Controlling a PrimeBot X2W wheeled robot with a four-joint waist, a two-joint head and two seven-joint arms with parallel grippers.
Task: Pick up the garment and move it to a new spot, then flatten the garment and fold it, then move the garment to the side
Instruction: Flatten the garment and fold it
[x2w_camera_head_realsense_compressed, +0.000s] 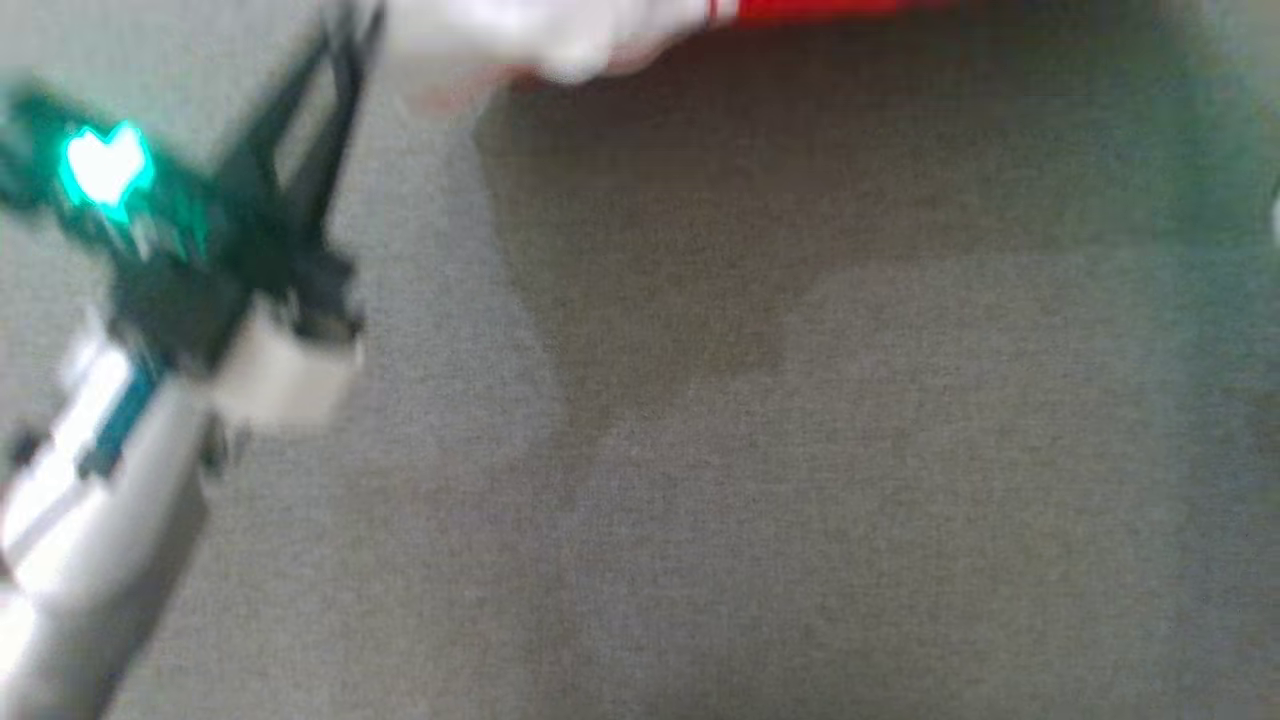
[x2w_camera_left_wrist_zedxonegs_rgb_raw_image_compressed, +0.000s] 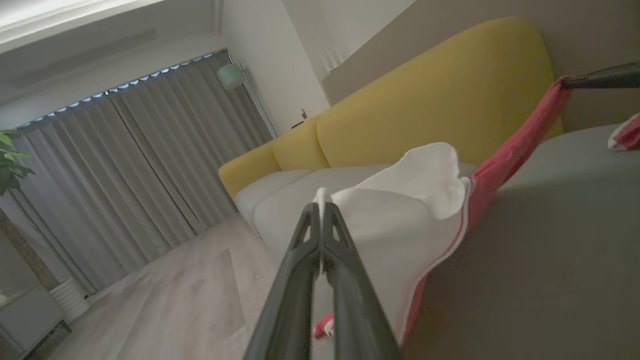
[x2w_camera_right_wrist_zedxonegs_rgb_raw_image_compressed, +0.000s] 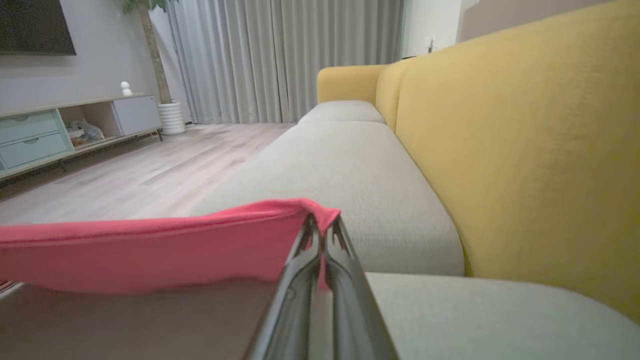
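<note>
1. Left gripper (x2w_camera_left_wrist_zedxonegs_rgb_raw_image_compressed: 322, 206): fingers pressed together, pinching a white corner of the garment (x2w_camera_left_wrist_zedxonegs_rgb_raw_image_compressed: 400, 220); in the left wrist view the cloth spreads toward 3 o'clock.
2. Right gripper (x2w_camera_right_wrist_zedxonegs_rgb_raw_image_compressed: 323, 222): jaws closed on the garment's red edge; in the right wrist view the cloth runs off toward 9 o'clock.
3. Garment: red and white, strung between both grippers over the grey sofa seat (x2w_camera_right_wrist_zedxonegs_rgb_raw_image_compressed: 350, 165).
4. Yellow backrest (x2w_camera_right_wrist_zedxonegs_rgb_raw_image_compressed: 525, 140): 3 o'clock of the seat.
5. Grey curtains (x2w_camera_right_wrist_zedxonegs_rgb_raw_image_compressed: 290, 55): 12 o'clock, farthest.

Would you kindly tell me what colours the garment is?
The garment is white and red; the left wrist view shows it best.
</note>
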